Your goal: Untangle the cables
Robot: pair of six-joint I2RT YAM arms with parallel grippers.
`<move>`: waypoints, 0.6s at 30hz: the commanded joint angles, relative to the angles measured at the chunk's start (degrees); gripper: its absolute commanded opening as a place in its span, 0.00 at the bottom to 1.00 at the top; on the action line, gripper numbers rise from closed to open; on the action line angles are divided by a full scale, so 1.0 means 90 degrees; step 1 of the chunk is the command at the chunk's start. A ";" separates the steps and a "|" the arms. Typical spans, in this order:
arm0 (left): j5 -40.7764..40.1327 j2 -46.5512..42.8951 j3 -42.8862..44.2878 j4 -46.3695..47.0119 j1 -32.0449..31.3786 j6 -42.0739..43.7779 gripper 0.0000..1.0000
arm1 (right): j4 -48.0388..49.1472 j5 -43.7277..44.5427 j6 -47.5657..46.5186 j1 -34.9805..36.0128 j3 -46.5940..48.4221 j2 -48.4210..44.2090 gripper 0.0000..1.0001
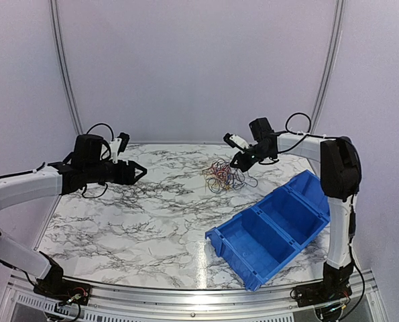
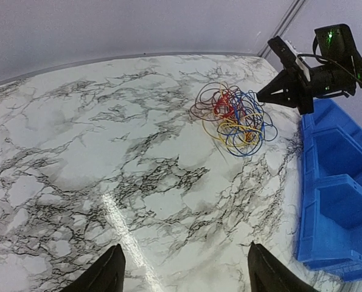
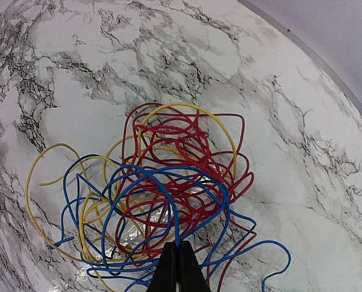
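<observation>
The cables [image 1: 222,176] lie as one tangled bundle of thin red, yellow, blue and dark red wires on the marble table at the back centre. They also show in the left wrist view [image 2: 235,117] and in the right wrist view [image 3: 168,194]. My right gripper [image 3: 178,244] is shut on a blue wire [image 3: 174,213] at the near edge of the bundle; from above it [image 1: 239,159] sits at the bundle's right side. My left gripper [image 1: 140,172] is open and empty, hovering well to the left of the bundle, its fingertips [image 2: 115,254] wide apart over bare marble.
A blue plastic bin [image 1: 273,225] with compartments lies at the right front of the table, also seen in the left wrist view [image 2: 336,194]. The marble table [image 1: 119,215] has a straight back edge against the white walls.
</observation>
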 commanded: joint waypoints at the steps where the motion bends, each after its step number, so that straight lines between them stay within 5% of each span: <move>1: -0.0556 0.0199 0.0525 0.0123 -0.0831 -0.0377 0.74 | -0.0275 -0.0105 0.0040 0.0026 0.0333 -0.0167 0.00; 9: -0.2253 0.1879 0.1776 0.0955 -0.2057 -0.1453 0.77 | -0.0196 -0.0593 0.0184 0.0028 -0.0118 -0.1267 0.00; 18: -0.2672 0.4217 0.3926 0.1563 -0.2672 -0.1993 0.76 | -0.0336 -0.1026 0.0356 0.0031 -0.0269 -0.1924 0.00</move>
